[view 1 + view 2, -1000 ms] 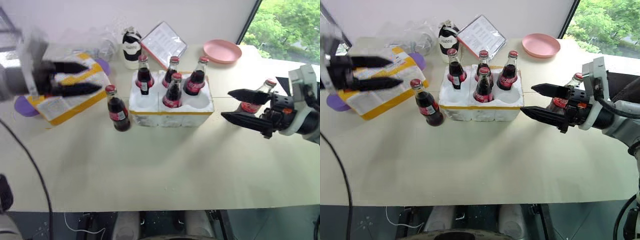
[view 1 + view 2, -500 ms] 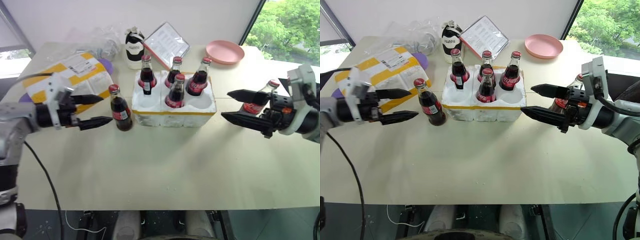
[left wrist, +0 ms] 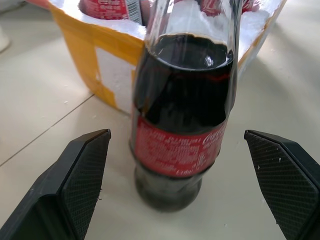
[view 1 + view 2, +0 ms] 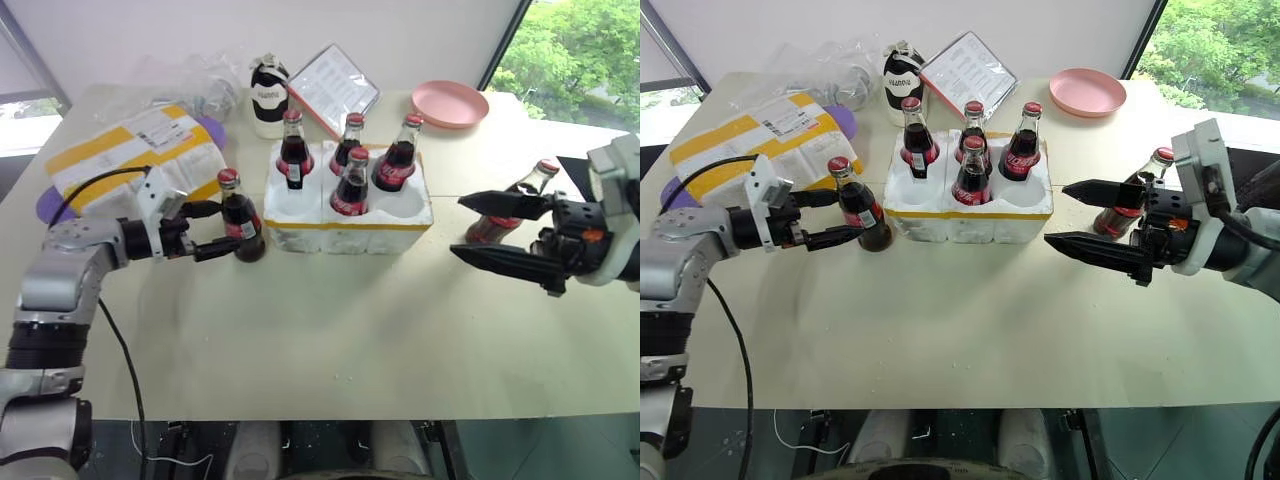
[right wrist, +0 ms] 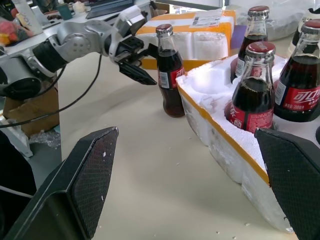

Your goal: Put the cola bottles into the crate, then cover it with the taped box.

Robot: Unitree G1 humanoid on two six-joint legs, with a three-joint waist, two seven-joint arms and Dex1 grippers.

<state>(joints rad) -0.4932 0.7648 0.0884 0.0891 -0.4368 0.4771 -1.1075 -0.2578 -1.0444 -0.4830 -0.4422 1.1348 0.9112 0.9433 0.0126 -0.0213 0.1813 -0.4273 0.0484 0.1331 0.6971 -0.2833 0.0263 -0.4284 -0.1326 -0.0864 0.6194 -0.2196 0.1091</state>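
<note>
Left claw [image 4: 222, 230] wide open, straddling loose cola bottle [image 4: 238, 216] on counter [image 4: 320, 330] beside crate [image 4: 346, 213], not gripping. Right claw [image 4: 1095, 218] open, empty.
Left wrist view: fingers flank bottle label [image 3: 180, 150]. Glass looks heavy, slick, breakable: grip at label, keep upright.

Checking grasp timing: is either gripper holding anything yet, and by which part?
Nothing is held. The left gripper has open jaws either side of a cola bottle at its label, not touching. The right gripper is open and empty.
</note>
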